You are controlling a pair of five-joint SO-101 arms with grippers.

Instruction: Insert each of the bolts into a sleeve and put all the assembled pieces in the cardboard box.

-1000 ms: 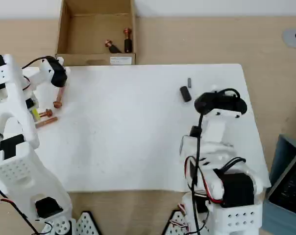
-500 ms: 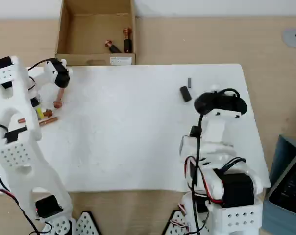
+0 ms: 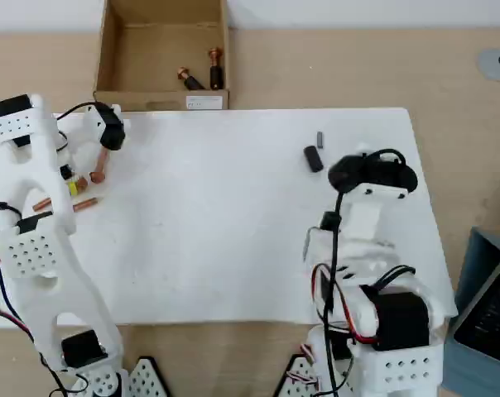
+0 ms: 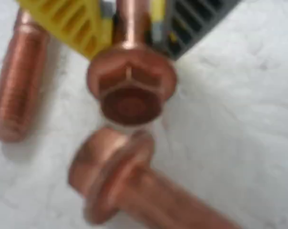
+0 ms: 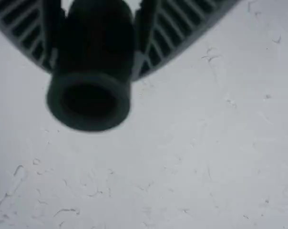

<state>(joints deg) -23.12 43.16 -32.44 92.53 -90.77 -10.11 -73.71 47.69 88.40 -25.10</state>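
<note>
The left gripper [image 4: 133,26] pinched a copper flange-headed bolt [image 4: 131,88], while the right gripper [image 5: 97,33] clamped a black cylindrical sleeve [image 5: 89,98].

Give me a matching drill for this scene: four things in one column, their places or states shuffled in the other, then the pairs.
Things
1. left gripper
2. right gripper
3. cardboard box
4. loose sleeve

States
A. lies on the white mat
B. jaws shut on a black sleeve
C. jaws shut on a copper bolt
D. contains two assembled pieces

Pairs: 1-C, 2-B, 3-D, 4-A
</note>
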